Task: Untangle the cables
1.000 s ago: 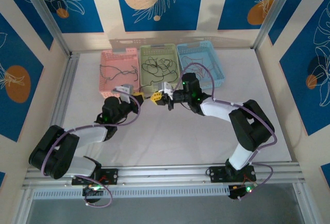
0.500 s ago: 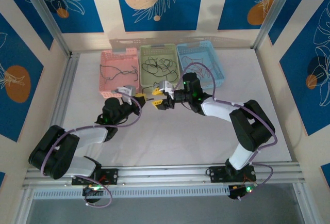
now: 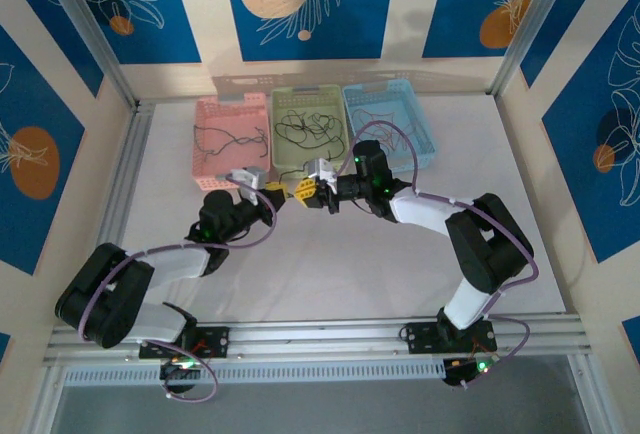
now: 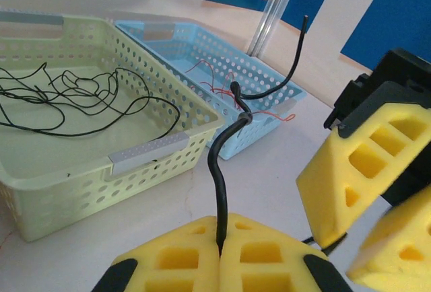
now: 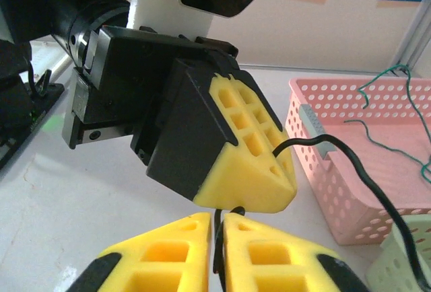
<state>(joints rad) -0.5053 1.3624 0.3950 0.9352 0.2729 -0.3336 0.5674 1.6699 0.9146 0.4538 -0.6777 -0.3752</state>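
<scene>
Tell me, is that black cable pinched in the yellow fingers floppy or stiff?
Probably semi-stiff: the black cable rises unsupported from the shut left gripper in a kinked curve. Likely light and easily dragged, being so thin.

Pink basket (image 5: 350,198), green basket (image 4: 81,191), blue basket (image 4: 256,130), black cable (image 4: 219,177), yellow-padded left claw (image 4: 221,228)

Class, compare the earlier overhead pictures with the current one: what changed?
The right gripper opened, then closed again on the black cable beside the left gripper, which edged slightly rightward while still clamping that cable. The baskets stayed put.
</scene>
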